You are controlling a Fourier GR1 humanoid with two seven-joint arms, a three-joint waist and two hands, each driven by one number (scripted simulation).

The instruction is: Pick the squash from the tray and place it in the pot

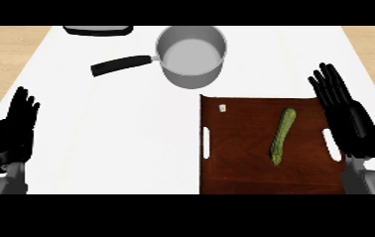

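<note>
The right hand (341, 113) is held released, fingers straight and nothing grasped, at the right edge of the tray (242, 174), likely because the squash (283, 134) lies just beside it and can be reached from that side. The left hand (18, 127) is rested open at the left edge of the worktop (110, 132), well apart. The squash is laid flat on the tray's right half: long, slim, green, slightly curved. The pot (192, 57) is set beyond the tray, handle turned left

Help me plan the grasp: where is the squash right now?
In the head view, the squash lies on the brown tray at lower right, just left of the right hand and below the pot.
</note>
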